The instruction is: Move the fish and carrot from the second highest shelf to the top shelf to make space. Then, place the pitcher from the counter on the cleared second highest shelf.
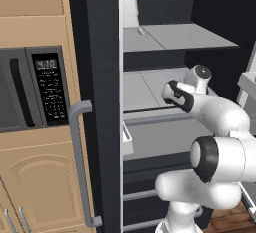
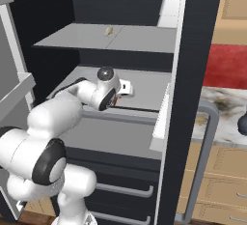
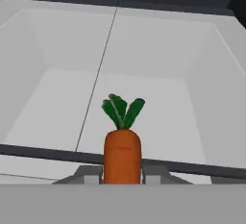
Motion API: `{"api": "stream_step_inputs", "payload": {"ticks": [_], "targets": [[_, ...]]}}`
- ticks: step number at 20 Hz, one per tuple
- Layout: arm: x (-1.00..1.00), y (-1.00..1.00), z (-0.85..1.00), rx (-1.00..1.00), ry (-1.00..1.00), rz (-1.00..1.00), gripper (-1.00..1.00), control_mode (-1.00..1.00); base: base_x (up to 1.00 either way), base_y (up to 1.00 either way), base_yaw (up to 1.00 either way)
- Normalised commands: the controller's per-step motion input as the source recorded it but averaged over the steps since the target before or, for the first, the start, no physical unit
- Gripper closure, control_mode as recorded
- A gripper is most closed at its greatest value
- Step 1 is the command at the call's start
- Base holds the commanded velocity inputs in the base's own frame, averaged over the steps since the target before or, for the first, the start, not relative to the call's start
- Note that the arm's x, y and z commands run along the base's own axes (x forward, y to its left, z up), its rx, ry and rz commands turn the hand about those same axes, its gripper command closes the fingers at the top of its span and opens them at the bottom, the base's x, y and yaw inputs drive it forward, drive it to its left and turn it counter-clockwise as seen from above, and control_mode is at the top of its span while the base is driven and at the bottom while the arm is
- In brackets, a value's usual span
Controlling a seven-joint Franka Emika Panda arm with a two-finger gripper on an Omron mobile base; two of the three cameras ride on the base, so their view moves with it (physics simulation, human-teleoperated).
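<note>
1. We see the white arm rise from its base, bend at a rounded elbow with a dark joint ring, and reach forward into the open fridge, its wrist level over the second highest shelf [image 1: 150, 89].
2. The tool [image 3: 123, 179] is closed on the carrot [image 3: 122, 155]; in the hand view its two dark finger tips sit tight against the carrot's sides.
3. The carrot is a smooth orange stub with a rounded shoulder and a tuft of flat green leaves pointing away from the hand. It is held over the shelf's front edge, near the middle; we cannot tell whether it touches the slab.
4. That shelf is a flat, matte light-grey slab with a thin seam running front to back and a dark grey rail along its front edge.
5. The top shelf [image 2: 140, 38] is a similar smooth grey slab with a plain thin edge.
6. The fish [image 2: 109, 30], a tiny pale cream sliver, lies on the top shelf towards its back edge, left of the seam in the right base view.
7. At the right edge of that view, a dark rounded shape stands on the mottled surface [image 2: 219, 110]; too little shows to name it.
</note>
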Motion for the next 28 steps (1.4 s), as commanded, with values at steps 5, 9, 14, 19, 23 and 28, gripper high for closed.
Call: {"api": "stream_step_inputs", "payload": {"ticks": [5,9,14,19,23,28], "targets": [[-1.0,0.1,1.0,-0.05,-0.19,0.21,1.0,-1.0,0.0,0.0,0.0],[-0.98,0.05,1.0,-0.02,-0.14,0.17,1.0,-1.0,0.0,0.0,0.0],[-0.5,0.0,1.0,0.0,-0.12,0.09,1.0,-1.0,0.0,0.0,0.0],[-0.02,0.0,1.0,0.0,-0.03,0.01,1.0,-1.0,0.0,0.0,0.0],[0.01,-0.03,1.0,0.0,0.0,0.0,1.0,-1.0,0.0,0.0,0.0],[0.21,-0.03,0.91,0.0,0.0,-0.01,1.0,-1.0,0.0,0.0,0.0]]}}
